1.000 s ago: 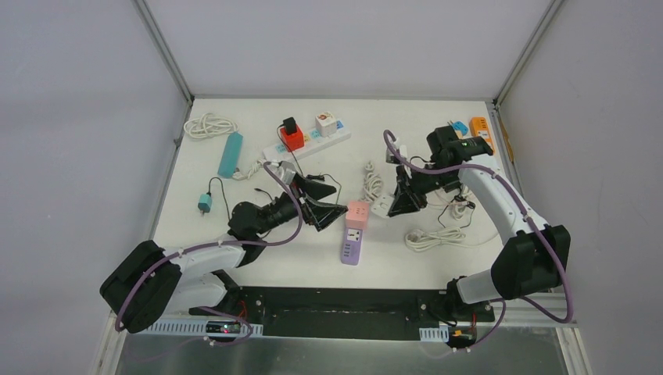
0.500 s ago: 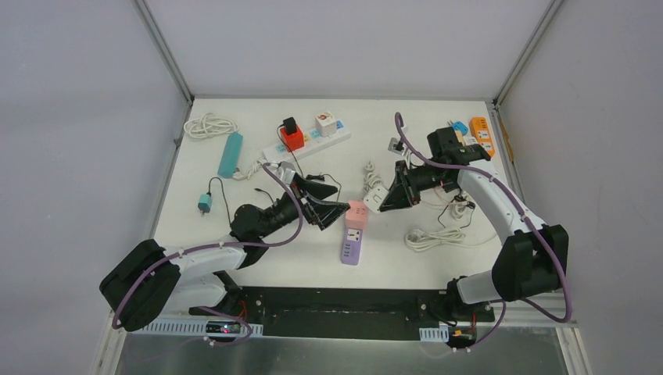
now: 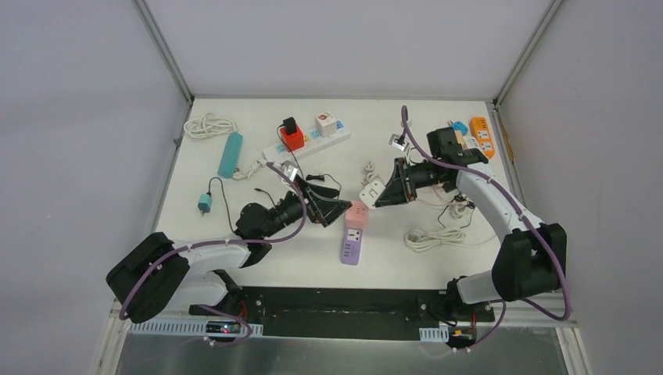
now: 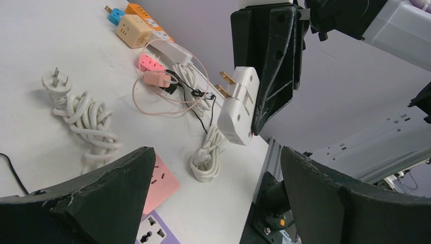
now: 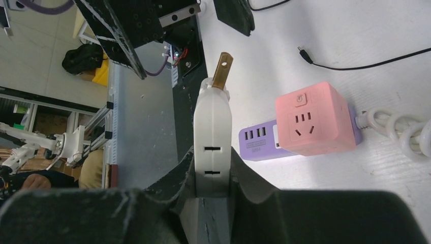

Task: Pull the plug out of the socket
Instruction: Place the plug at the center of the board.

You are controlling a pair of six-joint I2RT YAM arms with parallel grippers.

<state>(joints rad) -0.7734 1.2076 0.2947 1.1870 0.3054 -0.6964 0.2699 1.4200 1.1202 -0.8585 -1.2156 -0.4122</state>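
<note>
My right gripper (image 3: pixel 385 195) is shut on a white plug adapter (image 3: pixel 373 191) and holds it in the air above the table. In the right wrist view the adapter (image 5: pixel 212 137) stands between my fingers (image 5: pixel 239 175) with a brass prong bare at its far end. The left wrist view shows it (image 4: pixel 238 107) hanging free, its prongs in nothing. A pink cube socket (image 3: pixel 357 214) sits on one end of a purple power strip (image 3: pixel 351 244) just below and left of the adapter. My left gripper (image 3: pixel 332 209) is open and empty, just left of the pink cube (image 4: pixel 157 183).
A white power strip (image 3: pixel 309 142) with red and black plugs lies at the back. A teal bar (image 3: pixel 230 155) and coiled white cable (image 3: pixel 209 125) lie at the back left. More white cable (image 3: pixel 434 237) and orange sockets (image 3: pixel 481 133) lie at the right.
My right gripper has kept holding the white adapter above the table and barely moved. My left gripper has stayed in place, still open.
</note>
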